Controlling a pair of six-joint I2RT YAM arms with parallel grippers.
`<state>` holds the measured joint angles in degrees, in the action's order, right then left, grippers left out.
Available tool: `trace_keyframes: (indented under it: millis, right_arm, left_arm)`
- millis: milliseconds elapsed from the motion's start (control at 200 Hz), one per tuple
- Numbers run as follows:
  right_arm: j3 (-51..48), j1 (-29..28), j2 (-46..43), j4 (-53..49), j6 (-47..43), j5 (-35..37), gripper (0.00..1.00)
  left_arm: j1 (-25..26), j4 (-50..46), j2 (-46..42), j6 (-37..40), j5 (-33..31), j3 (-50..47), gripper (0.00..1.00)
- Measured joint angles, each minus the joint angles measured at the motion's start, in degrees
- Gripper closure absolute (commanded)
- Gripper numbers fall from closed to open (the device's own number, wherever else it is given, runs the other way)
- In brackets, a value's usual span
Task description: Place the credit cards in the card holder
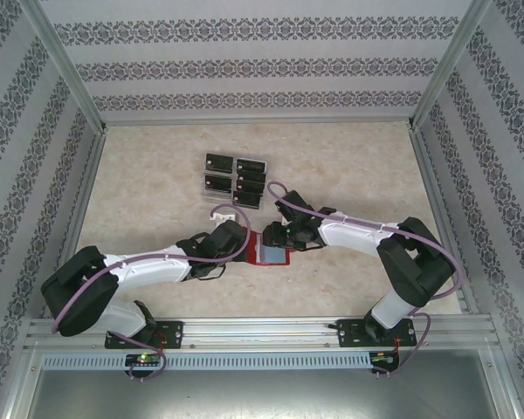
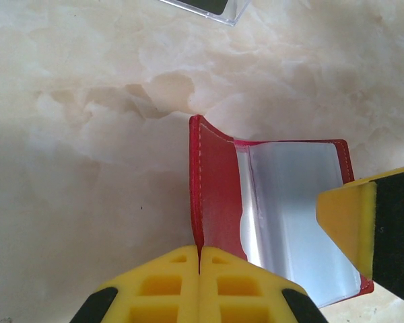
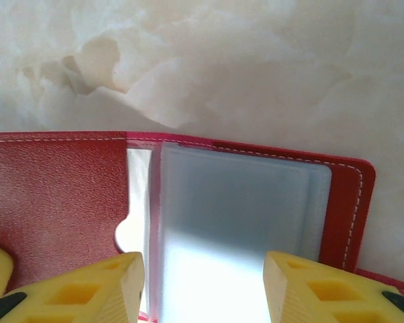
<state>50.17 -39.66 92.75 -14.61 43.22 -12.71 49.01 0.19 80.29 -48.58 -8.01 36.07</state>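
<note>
The card holder (image 1: 271,255) lies open on the table between my two grippers, a red wallet with greyish clear sleeves (image 3: 236,208) inside. My left gripper (image 2: 200,259) is shut on the edge of its raised red cover (image 2: 215,188). My right gripper (image 3: 205,289) hovers open over the sleeves, one finger on each side and nothing pinched between them. One of its fingers (image 2: 353,222) also shows over the sleeves in the left wrist view. Several black credit cards (image 1: 217,162) sit farther back in a clear tray.
The clear plastic tray (image 2: 232,13) stands just beyond the wallet, towards the back of the marble-patterned table (image 1: 349,166). Patterned walls with metal posts close in the left, right and far sides. Both arms meet near the table's middle.
</note>
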Motion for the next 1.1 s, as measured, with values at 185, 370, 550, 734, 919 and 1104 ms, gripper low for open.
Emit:
trace_keyframes:
  millis: [185,370,550,734,919,1104]
  right_arm:
    - [0.52,0.0,2.47,0.31,-0.11,-0.28,0.49]
    - [0.81,-0.13,4.26,2.93,0.13,-2.58,0.49]
    - [0.83,-0.74,5.18,6.01,1.68,-6.19,0.49]
    - [0.83,-0.87,6.05,9.35,4.66,-10.03,0.49]
    - [0.92,-1.95,6.45,10.64,6.36,-11.89,0.49]
    - [1.57,-2.14,6.95,10.23,6.6,-11.87,0.49]
  left_arm:
    - [0.0,1.36,0.0,-0.28,-0.02,-1.09,1.0]
    - [0.0,2.56,0.22,-0.59,-0.22,-2.1,1.0]
    - [0.0,3.76,0.72,-1.05,-0.5,-3.08,1.0]
    - [0.0,4.22,0.76,-1.29,-0.9,-4.04,0.99]
    - [-0.28,4.31,0.76,-1.62,-0.92,-4.96,0.57]
    - [-0.39,3.72,0.35,-2.51,-2.23,-6.97,0.35]
